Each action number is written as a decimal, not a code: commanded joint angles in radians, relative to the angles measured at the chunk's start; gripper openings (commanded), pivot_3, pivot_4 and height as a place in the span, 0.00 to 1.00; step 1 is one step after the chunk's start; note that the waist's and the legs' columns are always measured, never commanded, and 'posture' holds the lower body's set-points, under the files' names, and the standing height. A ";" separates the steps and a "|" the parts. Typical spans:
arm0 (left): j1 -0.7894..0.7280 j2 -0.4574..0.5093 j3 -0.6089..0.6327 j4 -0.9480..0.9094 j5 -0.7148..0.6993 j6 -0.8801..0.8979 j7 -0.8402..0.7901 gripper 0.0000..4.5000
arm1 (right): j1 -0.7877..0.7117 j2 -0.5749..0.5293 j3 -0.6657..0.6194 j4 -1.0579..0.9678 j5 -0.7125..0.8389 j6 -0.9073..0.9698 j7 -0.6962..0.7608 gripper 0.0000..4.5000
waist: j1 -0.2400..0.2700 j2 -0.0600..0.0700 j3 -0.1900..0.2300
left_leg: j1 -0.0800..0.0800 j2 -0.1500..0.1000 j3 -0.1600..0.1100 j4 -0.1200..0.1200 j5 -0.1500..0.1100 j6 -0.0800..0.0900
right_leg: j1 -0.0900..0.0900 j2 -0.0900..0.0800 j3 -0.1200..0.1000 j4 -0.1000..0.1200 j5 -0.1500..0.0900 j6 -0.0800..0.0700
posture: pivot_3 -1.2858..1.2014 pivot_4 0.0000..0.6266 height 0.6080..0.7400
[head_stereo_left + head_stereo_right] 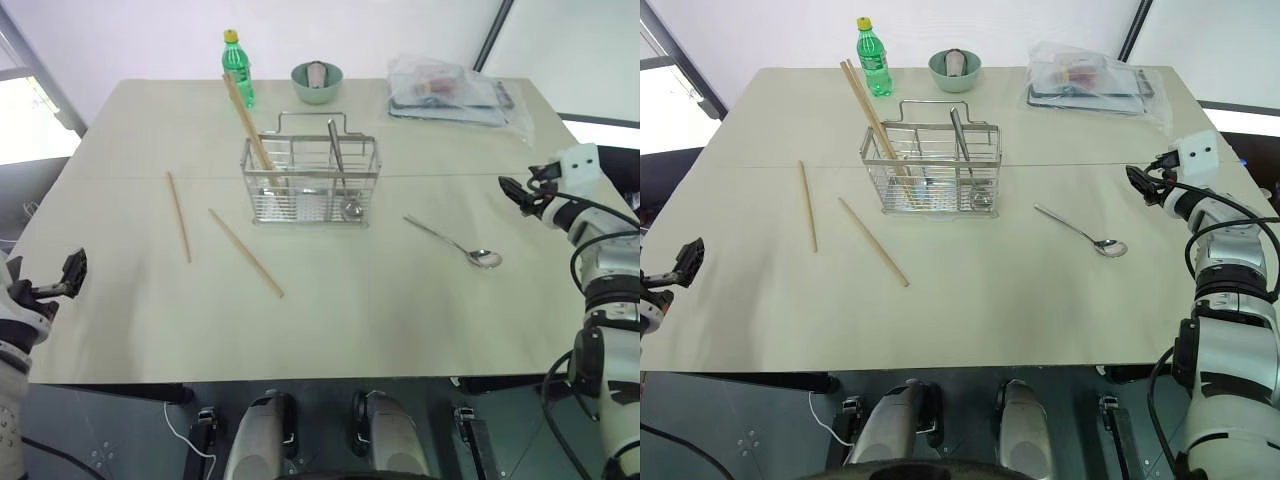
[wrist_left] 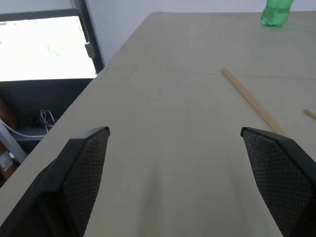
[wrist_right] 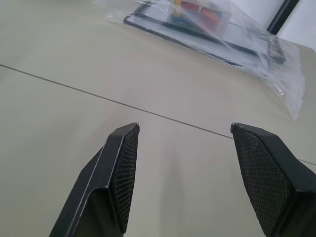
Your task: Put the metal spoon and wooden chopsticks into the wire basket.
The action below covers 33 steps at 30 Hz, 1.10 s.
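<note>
While I look down over the pale, matte tabletop (image 1: 400,330), I see the wire basket (image 1: 311,180) standing upright near the middle, toward the far side: a rectangular caddy of thin silver mesh with a raised loop handle and dividers. Two wooden chopsticks (image 1: 248,120) lean out of its left compartment, tilting up and to the left, and a metal utensil (image 1: 340,170) stands in its right compartment.

Two more wooden chopsticks lie flat to the left of the basket, slim, straight and light brown: one (image 1: 178,215) runs near to far, the other (image 1: 245,252) lies diagonally, just beside it but apart. The metal spoon (image 1: 455,243) lies flat to the right of the basket, shiny, its thin handle toward the basket and its oval bowl nearer me.

My left gripper (image 1: 72,272) hovers at the near left edge, its textured black fingers (image 2: 86,173) spread wide and empty. My right gripper (image 1: 517,192) sits over the right edge, fingers (image 3: 123,168) parted, pinching nothing.

Along the far edge stand a green plastic bottle (image 1: 237,68), a round green bowl (image 1: 317,82) and a crinkled clear bag over a dark tray (image 1: 450,92).
</note>
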 commanded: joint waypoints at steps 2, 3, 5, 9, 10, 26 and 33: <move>-0.001 0.044 -0.004 -0.010 0.048 -0.015 0.008 0.99 | -0.008 -0.018 -0.025 -0.012 0.011 -0.018 -0.004 0.68 | 0.000 0.000 0.000 | 0.000 0.000 0.000 0.000 0.000 0.000 | 0.000 0.000 0.000 0.000 0.000 0.000 | 0.52 0.24 0.75; -0.007 0.038 -0.001 -0.007 0.036 -0.009 0.011 0.99 | -0.008 -0.018 -0.025 -0.013 0.012 -0.018 -0.004 0.68 | 0.000 0.000 0.000 | 0.000 0.000 0.000 0.000 0.000 0.000 | 0.000 0.000 0.000 0.000 0.000 0.000 | 0.52 0.24 0.75; -0.016 0.042 0.001 -0.001 0.038 -0.006 0.015 0.99 | -0.008 -0.018 -0.028 -0.014 0.014 -0.018 -0.005 0.68 | 0.000 0.000 0.000 | 0.000 0.000 0.000 0.000 0.000 0.000 | 0.000 0.000 0.000 0.000 0.000 0.000 | 0.52 0.24 0.75; -0.025 0.046 0.004 0.006 0.035 -0.002 0.017 0.99 | -0.007 -0.018 -0.030 -0.015 0.014 -0.019 -0.006 0.68 | 0.000 0.000 0.000 | 0.000 0.000 0.000 0.000 0.000 0.000 | 0.000 0.000 0.000 0.000 0.001 0.001 | 0.52 0.24 0.75; -0.028 0.048 0.005 0.007 0.034 -0.001 0.017 0.99 | -0.008 -0.018 -0.030 -0.015 0.014 -0.019 -0.007 0.68 | 0.000 0.000 0.000 | 0.000 0.000 0.000 0.000 0.000 0.000 | 0.000 0.000 0.000 0.000 0.000 0.001 | 0.52 0.24 0.75; -0.242 0.160 -0.045 -0.043 -0.189 0.177 -0.043 0.99 | -0.078 -0.056 0.024 -0.022 -0.018 -0.009 0.131 0.68 | 0.000 0.000 0.000 | 0.000 0.000 0.000 0.000 0.003 -0.001 | 0.000 0.000 0.000 0.001 0.002 0.003 | 0.52 0.24 0.75; -0.422 0.295 -0.322 -0.136 -0.429 0.387 -0.197 0.99 | -0.202 -0.077 0.144 0.027 -0.086 0.023 0.387 0.68 | -0.002 0.000 0.000 | 0.001 0.000 0.000 0.000 0.004 -0.002 | 0.001 0.001 0.001 0.001 0.002 0.003 | 0.52 0.24 0.75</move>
